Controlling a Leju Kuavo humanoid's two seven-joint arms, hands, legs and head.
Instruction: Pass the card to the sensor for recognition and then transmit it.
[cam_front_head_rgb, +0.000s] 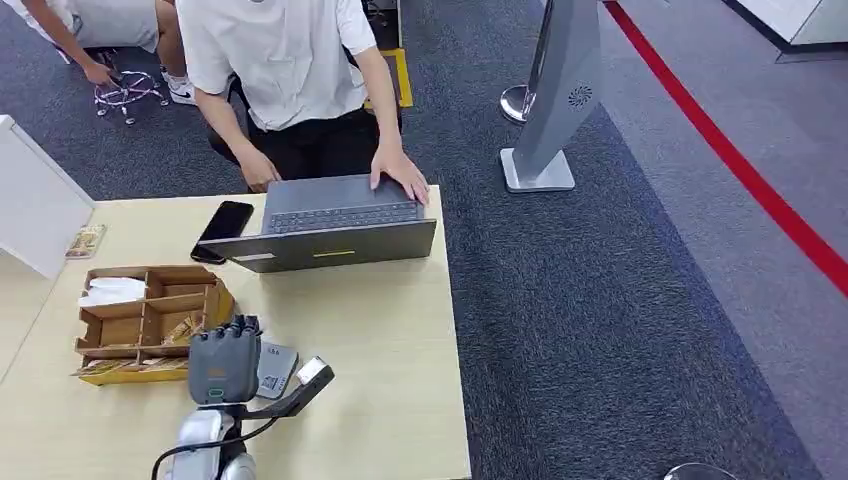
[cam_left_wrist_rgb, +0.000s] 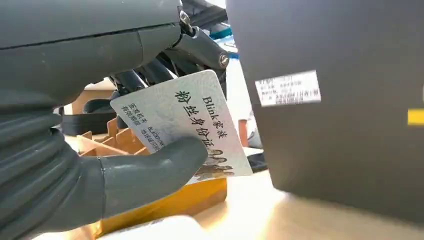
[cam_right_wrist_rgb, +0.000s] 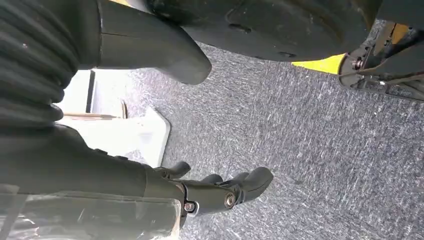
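1. The left robot hand (cam_front_head_rgb: 225, 362) is nearest, low over the wooden tabletop (cam_front_head_rgb: 380, 340). It pinches the card (cam_left_wrist_rgb: 187, 125) between the thumb and the darker fingers (cam_left_wrist_rgb: 150, 70), so the card is lifted off the tabletop and tilted.
2. Just under and beside this hand lies a small grey sensor (cam_front_head_rgb: 276, 368). I judge this is the reader for the card.
3. Beside the hand, on the robot's left, stands a cardboard organizer box (cam_front_head_rgb: 150, 320) with compartments that hold paper items.
4. The right robot hand (cam_right_wrist_rgb: 220, 192) hangs over the grey carpet (cam_right_wrist_rgb: 300, 150). Its fingers are loosely curled and hold nothing.
5. Farther away, a grey laptop (cam_front_head_rgb: 335, 225) and a black phone (cam_front_head_rgb: 223, 228) lie on the tabletop, and a person (cam_front_head_rgb: 290, 70) has a hand on the laptop.
6. The step in hand looks like presenting the card to the sensor. The next move calls for lowering the card flat to the sensor, then reaching forward to the person.
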